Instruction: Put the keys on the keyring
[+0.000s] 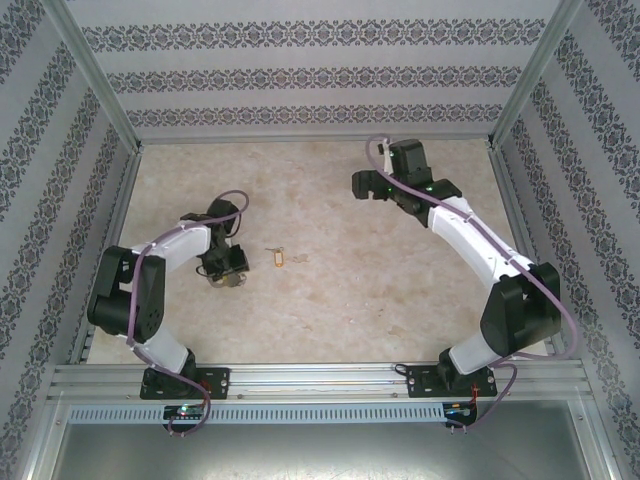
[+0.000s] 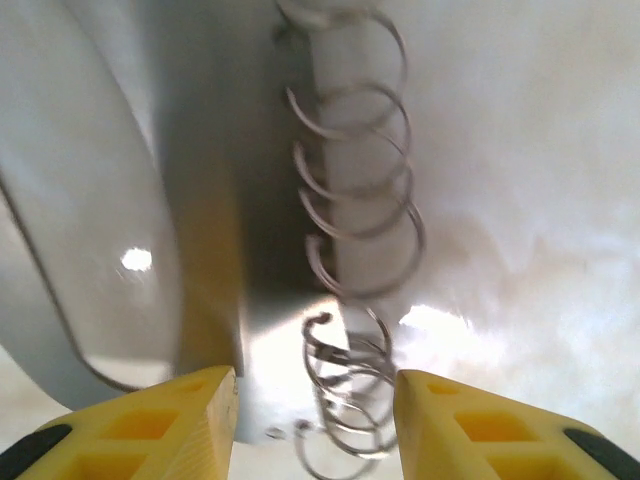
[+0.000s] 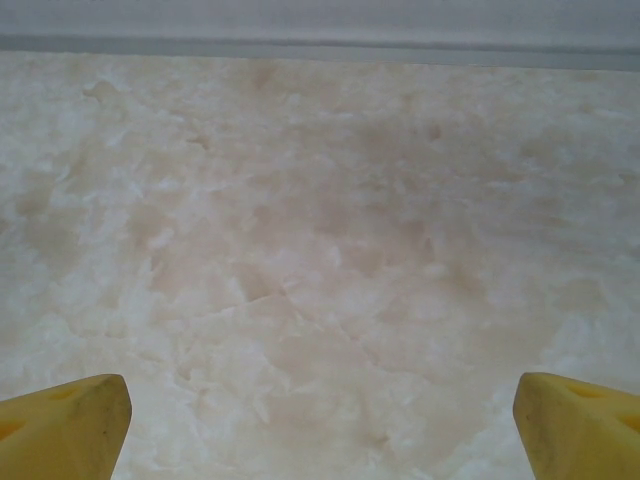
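Note:
My left gripper (image 1: 226,277) points down at the table's left-middle with a small shiny metal bunch under it. In the left wrist view a string of thin silvery wire rings (image 2: 355,215) runs up from between the yellow fingers (image 2: 190,425), closer to the right one. Beside the rings lies a flat shiny grey metal piece (image 2: 270,330). The blur keeps me from telling the keys from the keyring. The jaws stand partly apart around this metal, and I cannot tell whether they grip it. My right gripper (image 1: 368,186) hangs wide open over bare table (image 3: 320,440) at the back right.
A small yellow tag (image 1: 278,258) lies on the table just right of the left gripper, with a tiny silvery bit (image 1: 300,257) beside it. Patterned walls and aluminium rails (image 1: 110,190) enclose the beige tabletop (image 1: 330,310).

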